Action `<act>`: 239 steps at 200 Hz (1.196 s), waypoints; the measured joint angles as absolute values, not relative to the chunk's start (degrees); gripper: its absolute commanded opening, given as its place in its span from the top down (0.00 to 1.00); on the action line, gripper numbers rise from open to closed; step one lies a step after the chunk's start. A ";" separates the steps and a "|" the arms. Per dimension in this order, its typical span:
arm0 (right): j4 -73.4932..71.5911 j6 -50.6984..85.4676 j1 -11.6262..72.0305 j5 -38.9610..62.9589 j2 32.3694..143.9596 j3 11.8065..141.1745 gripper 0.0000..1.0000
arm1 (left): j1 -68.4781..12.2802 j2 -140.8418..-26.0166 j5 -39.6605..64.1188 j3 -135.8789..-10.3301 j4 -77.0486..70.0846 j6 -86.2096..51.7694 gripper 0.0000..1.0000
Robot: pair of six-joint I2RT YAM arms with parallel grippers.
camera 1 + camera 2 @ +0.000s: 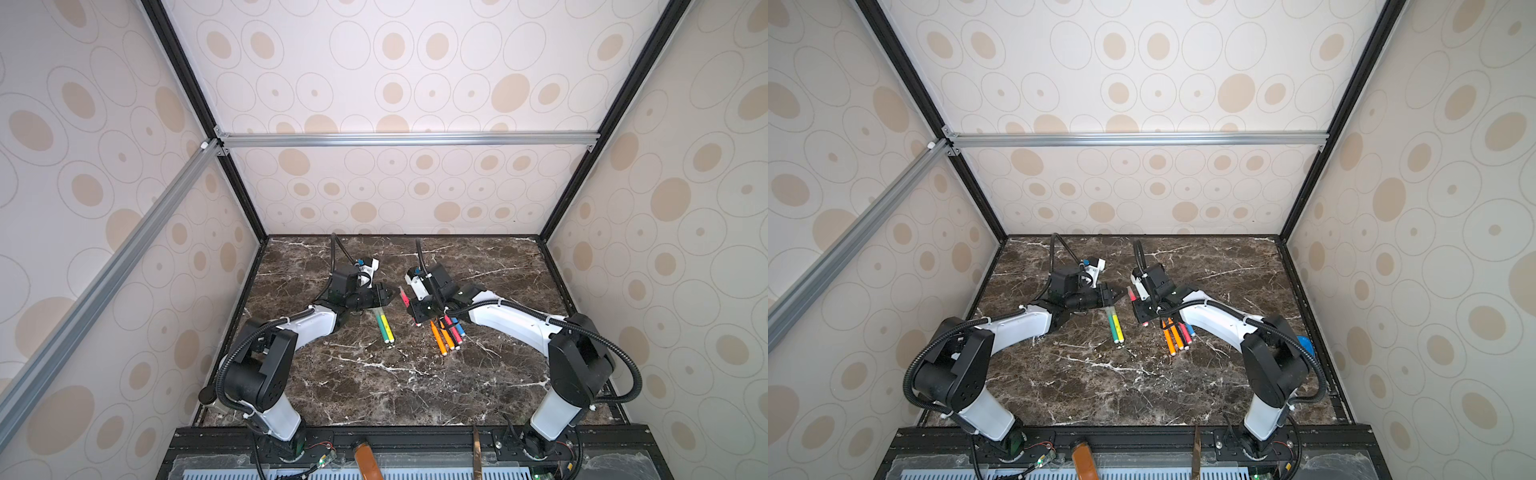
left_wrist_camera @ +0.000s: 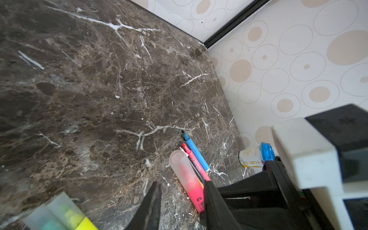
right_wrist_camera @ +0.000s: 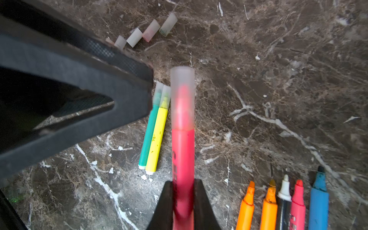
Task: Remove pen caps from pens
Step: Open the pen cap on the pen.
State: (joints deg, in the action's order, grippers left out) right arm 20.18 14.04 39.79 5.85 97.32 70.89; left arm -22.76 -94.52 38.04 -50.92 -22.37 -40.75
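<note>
Eight pens: one is in my grip and seven lie on the marble tabletop (image 3: pixel 278 69).
Right end effector (image 3: pixel 183 181): my jaws are clamped on the barrel of the red pen (image 3: pixel 182 151), which I hold above the tabletop.
Red pen's cap (image 3: pixel 182 95): it is on the pen, translucent, and points away from my right jaws toward my left end effector (image 2: pixel 182 186).
Left end effector: the jaws are part-way apart and hold nothing. The tips sit just beside the red pen's cap, and I cannot tell whether they touch it.
Capped pair: the green pen (image 3: pixel 149 135) and the yellow pen (image 3: pixel 158 135) lie side by side, touching, on the tabletop by my left end effector.
Uncapped row: an orange pen (image 3: pixel 247 207), a second orange pen (image 3: pixel 269 209), a black pen (image 3: pixel 284 205) with a white tip, a pink pen (image 3: pixel 297 205) and a blue pen (image 3: pixel 318 203) lie parallel with bare tips, close by my right end effector.
Loose caps (image 3: pixel 151 30): five lie in a row on the tabletop, well apart from the uncapped row.
</note>
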 measured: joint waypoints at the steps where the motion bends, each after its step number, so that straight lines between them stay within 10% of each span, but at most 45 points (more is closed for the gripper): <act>1: 20.18 14.04 39.79 5.89 97.27 70.87 1.00 | -22.79 -94.54 38.04 -50.94 -22.39 -40.77 0.63; 90: 17.58 14.09 39.79 7.01 95.55 69.30 1.00 | -24.47 -98.19 39.16 -53.52 -24.86 -43.51 0.64; 158: 15.81 14.76 39.64 6.46 94.85 67.70 1.00 | -25.34 -98.74 39.94 -55.22 -25.93 -45.10 0.91; 196: 14.76 15.18 39.64 6.79 94.61 67.07 0.64 | -25.52 -98.80 40.14 -55.24 -26.24 -45.21 0.99; 239: 10.04 16.27 39.70 7.92 94.54 64.07 0.61 | -25.56 -98.80 40.40 -55.24 -28.47 -46.65 1.00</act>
State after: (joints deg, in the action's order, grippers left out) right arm 10.04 16.27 39.70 7.92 94.54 64.07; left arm -25.56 -98.80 40.40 -55.24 -28.47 -46.65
